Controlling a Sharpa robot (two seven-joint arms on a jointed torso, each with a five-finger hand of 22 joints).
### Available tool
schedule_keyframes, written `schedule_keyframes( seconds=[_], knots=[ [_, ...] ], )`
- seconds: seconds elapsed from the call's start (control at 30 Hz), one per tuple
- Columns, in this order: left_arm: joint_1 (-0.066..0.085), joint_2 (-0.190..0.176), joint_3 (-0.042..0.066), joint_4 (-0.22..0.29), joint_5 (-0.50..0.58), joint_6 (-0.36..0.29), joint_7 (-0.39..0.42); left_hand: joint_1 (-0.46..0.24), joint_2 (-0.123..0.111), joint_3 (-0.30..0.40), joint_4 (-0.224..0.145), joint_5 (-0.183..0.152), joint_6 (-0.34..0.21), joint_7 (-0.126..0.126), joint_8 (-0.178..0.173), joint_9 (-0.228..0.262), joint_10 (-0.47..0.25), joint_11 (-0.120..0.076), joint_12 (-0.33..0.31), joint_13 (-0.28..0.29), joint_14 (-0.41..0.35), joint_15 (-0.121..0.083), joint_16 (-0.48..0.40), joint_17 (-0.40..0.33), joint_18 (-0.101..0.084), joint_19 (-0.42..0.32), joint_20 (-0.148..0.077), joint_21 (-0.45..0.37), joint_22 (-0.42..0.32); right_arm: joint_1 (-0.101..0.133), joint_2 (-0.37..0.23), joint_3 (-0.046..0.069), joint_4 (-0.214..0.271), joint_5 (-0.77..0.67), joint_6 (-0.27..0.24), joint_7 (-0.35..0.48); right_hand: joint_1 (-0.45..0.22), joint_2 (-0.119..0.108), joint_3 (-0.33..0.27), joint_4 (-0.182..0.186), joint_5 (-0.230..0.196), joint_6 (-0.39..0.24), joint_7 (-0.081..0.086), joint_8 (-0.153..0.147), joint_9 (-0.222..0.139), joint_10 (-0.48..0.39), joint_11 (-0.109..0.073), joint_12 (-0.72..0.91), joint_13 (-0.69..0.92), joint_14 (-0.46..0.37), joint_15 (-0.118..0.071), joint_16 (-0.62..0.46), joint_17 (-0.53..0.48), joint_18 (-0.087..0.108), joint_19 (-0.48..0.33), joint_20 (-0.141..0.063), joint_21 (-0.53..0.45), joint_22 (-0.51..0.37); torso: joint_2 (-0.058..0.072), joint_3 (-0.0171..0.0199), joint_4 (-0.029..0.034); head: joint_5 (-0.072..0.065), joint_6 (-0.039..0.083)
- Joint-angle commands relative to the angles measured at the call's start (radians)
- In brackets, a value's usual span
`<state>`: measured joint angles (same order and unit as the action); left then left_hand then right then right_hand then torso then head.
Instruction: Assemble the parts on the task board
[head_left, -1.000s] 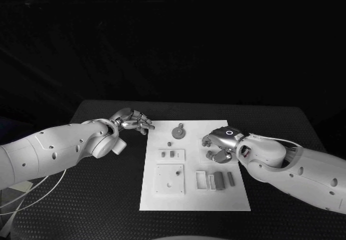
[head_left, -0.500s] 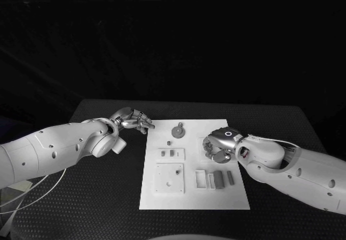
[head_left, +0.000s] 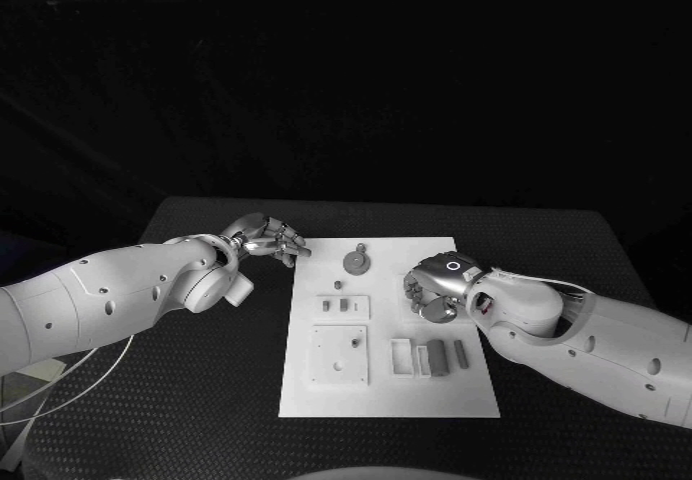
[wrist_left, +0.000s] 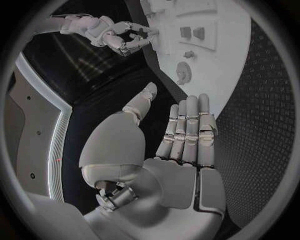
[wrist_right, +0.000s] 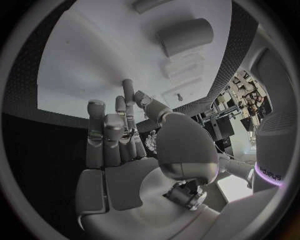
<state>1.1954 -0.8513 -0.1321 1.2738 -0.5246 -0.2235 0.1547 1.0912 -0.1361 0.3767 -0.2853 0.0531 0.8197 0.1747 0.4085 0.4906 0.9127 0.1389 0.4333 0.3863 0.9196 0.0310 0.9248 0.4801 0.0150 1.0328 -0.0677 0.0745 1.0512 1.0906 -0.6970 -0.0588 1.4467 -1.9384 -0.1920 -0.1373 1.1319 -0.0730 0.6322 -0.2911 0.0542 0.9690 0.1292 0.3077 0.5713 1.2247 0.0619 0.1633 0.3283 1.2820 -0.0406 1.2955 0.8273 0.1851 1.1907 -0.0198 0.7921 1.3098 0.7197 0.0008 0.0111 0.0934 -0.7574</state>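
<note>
The white task board (head_left: 389, 395) lies mid-table. On it are a round grey part (head_left: 356, 264), a small peg (head_left: 340, 287), a small plate with two grey pieces (head_left: 343, 308), a larger plate (head_left: 340, 357) and grey blocks (head_left: 437, 358). My right hand (head_left: 434, 289) hovers over the board's right side, fingers curled and a small grey peg held in them (wrist_right: 119, 130); a grey block (wrist_right: 184, 36) lies on the board (wrist_right: 94, 65) ahead of its fingers. My left hand (head_left: 268, 240) stays off the board's far left corner, fingers straight, palm bare (wrist_left: 181, 135).
Black table (head_left: 188, 400) surrounds the board on all sides, with wide room to the left and near the front edge. White cables (head_left: 65, 390) trail at the table's left. The left wrist view shows the right hand (wrist_left: 119, 35) above the board (wrist_left: 212, 65).
My right hand has stayed in place over the board. The left hand has barely moved.
</note>
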Motion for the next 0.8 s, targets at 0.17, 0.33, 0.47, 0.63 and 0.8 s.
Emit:
schedule_keyframes(
  seconds=[0.17,0.33,0.47,0.63,0.8],
  knots=[
    [0.001,0.002,0.001,0.001,0.0,0.017,0.013,-0.006,0.006,0.005,0.0,-0.003,-0.002,0.001,-0.005,-0.002,-0.007,-0.002,-0.005,-0.001,0.004,0.004,-0.006,0.001,-0.006,-0.001,0.003,-0.003,0.002,-0.003,0.003,-0.001,-0.008,-0.054,-0.006,-0.018,0.067,0.02,0.001,-0.004,-0.004,0.028,-0.007,0.015,0.007,0.03,-0.01,0.014,0.013,0.002,-0.018,0.011,0.005,0.077,-0.002,-0.012,0.012,0.019,0.0,-0.0004,0.0001,0.001,-0.003],
    [0.001,0.002,0.001,0.001,-0.004,0.018,0.011,-0.006,0.006,0.005,0.0,-0.003,-0.003,0.001,-0.005,-0.002,-0.008,-0.001,-0.005,-0.001,0.005,0.005,-0.006,0.002,-0.006,-0.001,0.003,-0.003,0.002,-0.003,0.005,-0.002,-0.009,-0.06,-0.001,-0.021,0.076,0.021,-0.005,-0.004,-0.004,0.036,-0.01,0.018,0.01,0.038,-0.013,0.018,0.017,0.003,-0.021,0.013,0.007,0.077,-0.003,-0.011,0.016,0.019,0.0,-0.0004,-0.0004,0.0,-0.003],
    [0.001,0.001,0.001,0.002,-0.008,0.018,0.01,-0.006,0.006,0.005,0.0,-0.003,-0.003,0.001,-0.006,-0.003,-0.009,-0.001,-0.005,-0.001,0.005,0.005,-0.006,0.002,-0.005,-0.001,0.003,-0.002,0.002,-0.003,0.005,-0.002,-0.012,-0.059,0.015,-0.018,0.077,0.021,-0.007,-0.004,-0.004,0.04,-0.011,0.019,0.01,0.042,-0.015,0.019,0.019,0.003,-0.023,0.013,0.007,0.077,-0.003,-0.011,0.017,0.018,0.0,-0.0001,-0.0004,0.0,-0.003],
    [0.001,0.002,0.001,0.003,-0.008,0.018,0.01,-0.006,0.006,0.006,0.0,-0.003,-0.003,0.002,-0.006,-0.003,-0.009,-0.001,-0.004,-0.001,0.006,0.005,-0.006,0.003,-0.005,0.0,0.003,-0.002,0.002,-0.004,0.011,-0.005,-0.022,-0.053,0.025,-0.014,0.078,0.021,-0.008,-0.004,-0.004,0.041,-0.012,0.02,0.011,0.043,-0.016,0.019,0.02,0.002,-0.024,0.013,0.007,0.077,-0.004,-0.011,0.017,0.018,0.0,-0.0005,-0.0006,-0.001,-0.003],
    [0.001,0.001,0.001,0.004,-0.009,0.019,0.01,-0.007,0.006,0.006,0.0,-0.003,-0.004,0.002,-0.006,-0.003,-0.01,-0.001,-0.004,-0.001,0.006,0.005,-0.005,0.003,-0.005,0.0,0.003,-0.002,0.002,-0.007,0.016,-0.009,-0.034,-0.05,0.029,-0.012,0.078,0.022,-0.01,-0.004,-0.004,0.043,-0.012,0.02,0.011,0.045,-0.016,0.02,0.021,0.002,-0.024,0.012,0.007,0.077,-0.004,-0.01,0.018,0.018,0.0,-0.0003,-0.0006,-0.001,-0.003]
  ],
)
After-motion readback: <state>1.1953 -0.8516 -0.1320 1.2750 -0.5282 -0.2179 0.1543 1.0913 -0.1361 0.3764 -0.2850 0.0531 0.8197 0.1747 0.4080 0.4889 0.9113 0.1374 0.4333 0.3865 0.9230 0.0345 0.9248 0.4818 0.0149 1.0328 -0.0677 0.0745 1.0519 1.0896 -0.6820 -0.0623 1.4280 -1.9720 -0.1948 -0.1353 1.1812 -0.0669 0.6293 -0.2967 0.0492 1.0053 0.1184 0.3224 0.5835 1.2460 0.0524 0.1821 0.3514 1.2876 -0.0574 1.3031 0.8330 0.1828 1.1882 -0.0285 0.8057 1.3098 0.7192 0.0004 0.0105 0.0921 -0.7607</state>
